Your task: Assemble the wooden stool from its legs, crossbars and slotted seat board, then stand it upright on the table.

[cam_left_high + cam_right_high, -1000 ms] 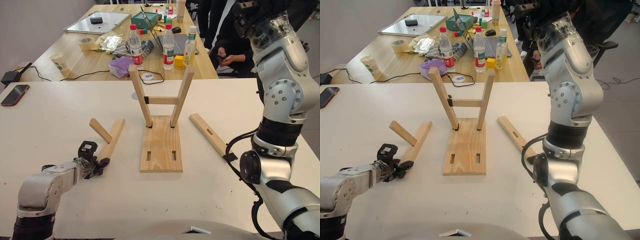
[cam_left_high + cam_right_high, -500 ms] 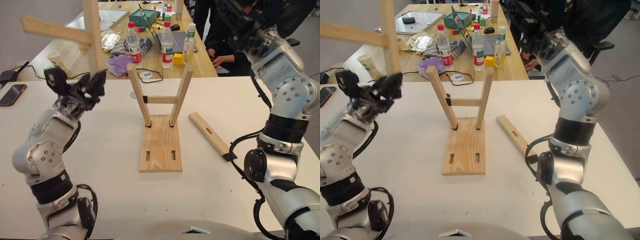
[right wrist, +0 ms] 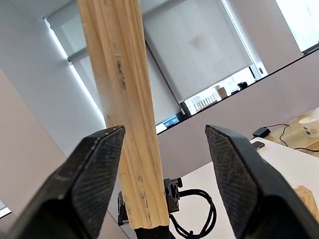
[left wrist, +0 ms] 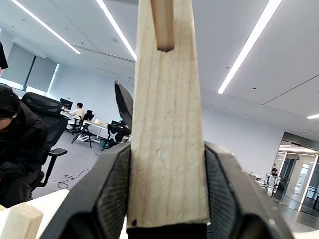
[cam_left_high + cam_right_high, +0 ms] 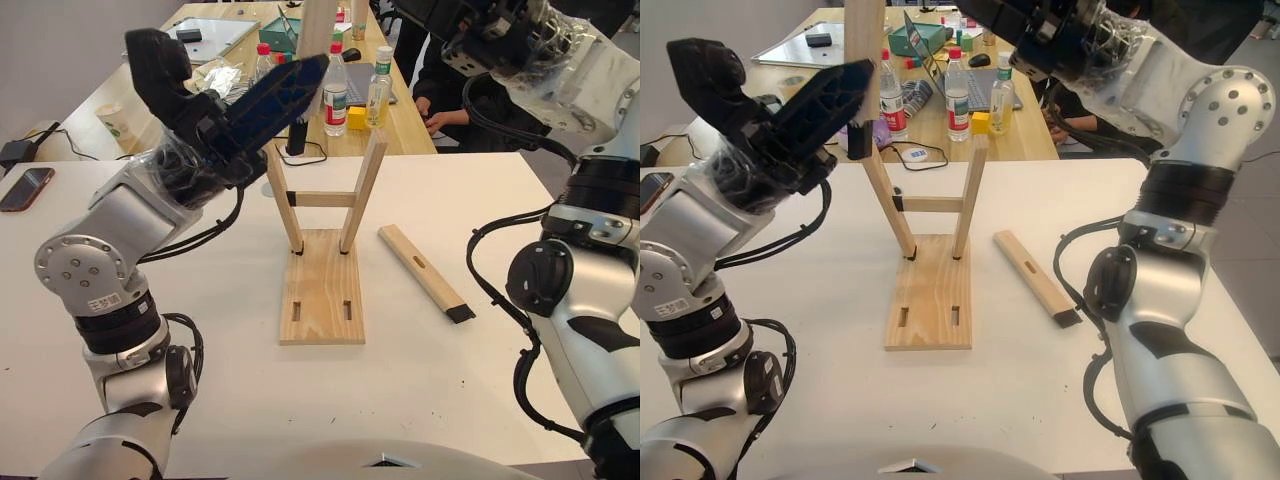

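While the pale slotted wooden seat board (image 5: pixel 322 300) on the white table (image 5: pixel 230 310) holds a leg-and-crossbar frame (image 5: pixel 325 200) upright in its far slots, the left gripper (image 4: pixel 167 199) pinches a second wooden leg piece (image 4: pixel 167 124), now swung in above the frame. The right gripper (image 3: pixel 164 132), spread, faces it from a short way off.

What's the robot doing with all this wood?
It is partway through building a wooden stool. Its left hand is shut on a leg piece, held high above the table. The right hand is up and open. The seat board lies flat with two legs, joined by a crossbar, standing in its far slots. Another leg lies loose beside it.
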